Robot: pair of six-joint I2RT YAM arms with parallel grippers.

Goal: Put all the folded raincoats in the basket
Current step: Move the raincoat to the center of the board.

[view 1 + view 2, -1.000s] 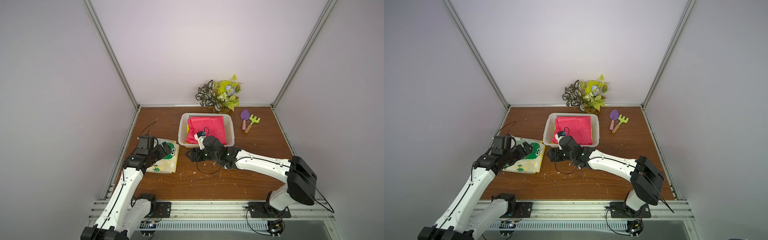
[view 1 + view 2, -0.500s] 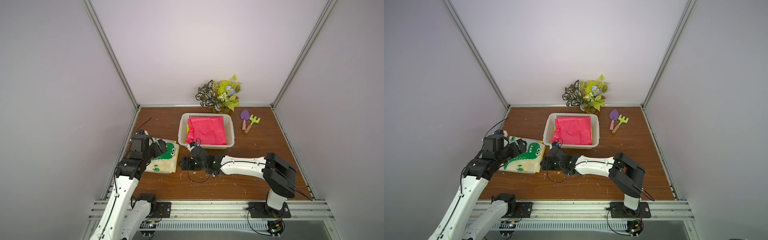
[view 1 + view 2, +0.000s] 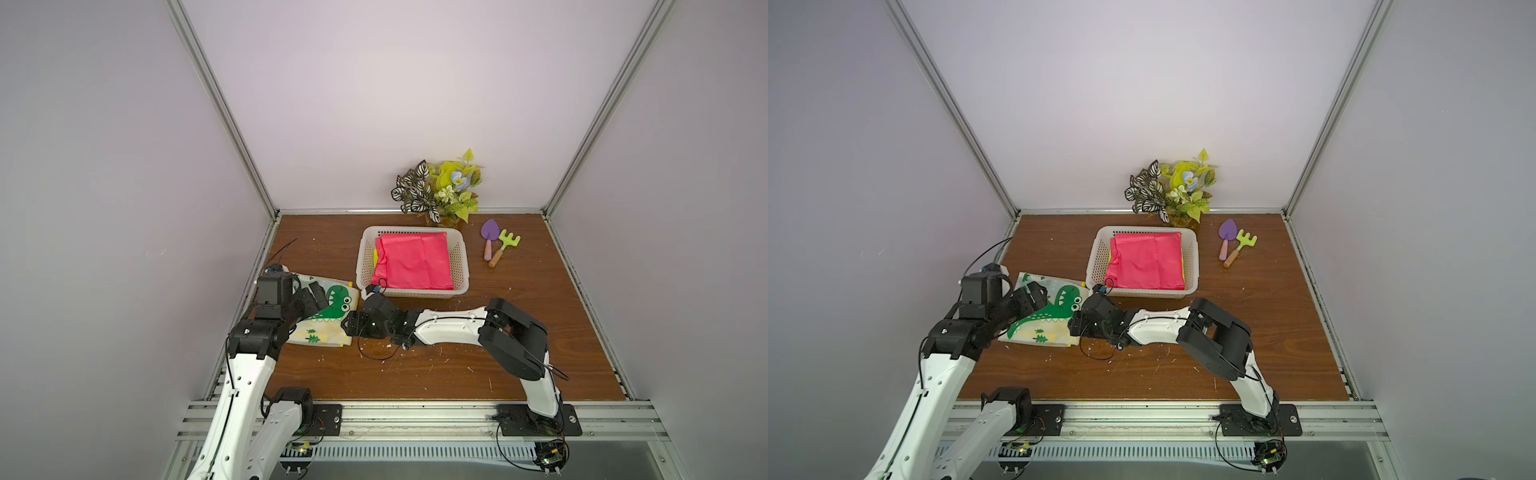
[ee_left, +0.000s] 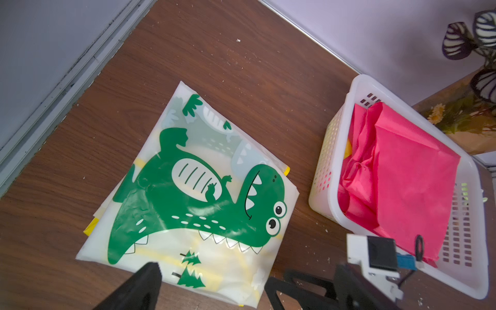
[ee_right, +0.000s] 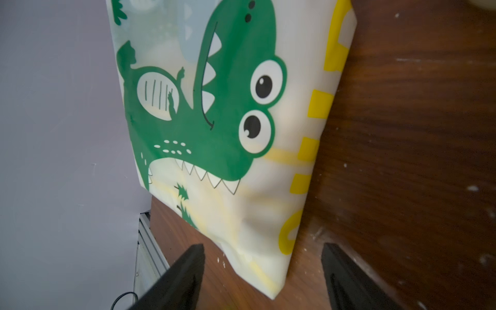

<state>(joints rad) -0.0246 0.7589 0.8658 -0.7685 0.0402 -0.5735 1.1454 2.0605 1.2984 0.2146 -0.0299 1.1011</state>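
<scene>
Swinging across the table (image 3: 457, 365) away from the basket (image 3: 459, 257), where a pink raincoat (image 3: 415, 262) already lies, the right hand (image 3: 348, 325) has come to the edge of the dinosaur-print raincoat (image 3: 328, 328), so a pick-up looks about to start. That folded raincoat lies flat on the table just beside the basket, not in it. The right hand's jaws stand wide and empty, with the raincoat's corner just ahead of them. The left hand (image 3: 313, 293), also wide, hovers over the opposite side.
</scene>
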